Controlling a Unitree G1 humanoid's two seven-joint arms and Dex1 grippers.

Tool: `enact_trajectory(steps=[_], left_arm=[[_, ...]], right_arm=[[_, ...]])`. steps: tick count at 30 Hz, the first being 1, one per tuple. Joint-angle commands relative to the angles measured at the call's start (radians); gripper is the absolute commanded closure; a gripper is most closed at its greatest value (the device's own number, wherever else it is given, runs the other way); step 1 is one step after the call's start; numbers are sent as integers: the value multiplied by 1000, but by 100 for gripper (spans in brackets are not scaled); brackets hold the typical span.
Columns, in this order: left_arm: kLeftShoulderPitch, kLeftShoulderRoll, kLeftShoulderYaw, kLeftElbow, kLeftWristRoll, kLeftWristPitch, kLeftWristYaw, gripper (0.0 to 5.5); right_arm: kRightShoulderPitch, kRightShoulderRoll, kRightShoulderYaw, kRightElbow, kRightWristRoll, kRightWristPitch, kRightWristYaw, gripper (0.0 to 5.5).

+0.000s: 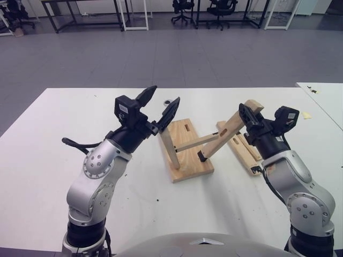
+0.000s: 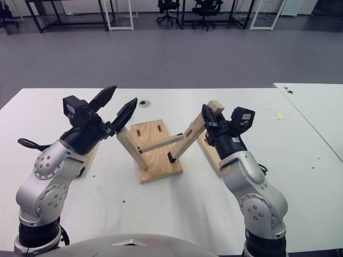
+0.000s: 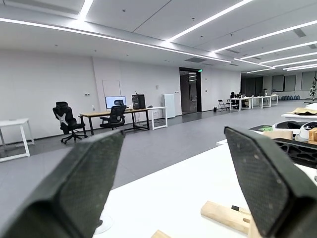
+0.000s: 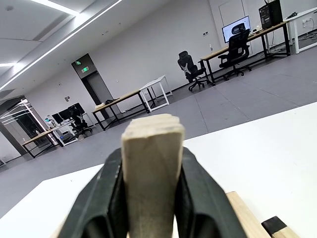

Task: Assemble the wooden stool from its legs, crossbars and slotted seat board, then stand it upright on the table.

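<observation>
Right end effector [image 4: 151,157] clamps a leg [image 4: 148,203], fingers [image 4: 96,208] covering its sides.

Count: 1 flat rectangular light-wood slotted seat board [image 1: 188,165], 2 pale square-section wooden legs [image 1: 228,134], 1 thin wooden crossbar [image 1: 194,143]. Loose flat wooden pieces [image 1: 241,147]: number unclear.

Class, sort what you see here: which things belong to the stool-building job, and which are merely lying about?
Job: slotted seat board; leg-and-crossbar frame, clamped by the right gripper; more wooden legs lying on the table; open left gripper.
Lying about: small round disc; yellow note; office chairs behind.
</observation>
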Motion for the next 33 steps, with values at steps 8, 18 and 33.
enact_trajectory(steps=[8, 18, 33], left_arm=[[-12, 16, -70, 111, 81, -1, 16, 178], [-5, 43, -156, 136, 158, -31, 10, 178], [-115, -146, -213, 384, 254, -221, 87, 178]], right_arm=[[122, -102, 177, -38, -151, 156, 54, 449], [62, -149, 183, -5, -98, 309, 78, 370], [-103, -292, 282, -40, -147, 335, 403, 292]])
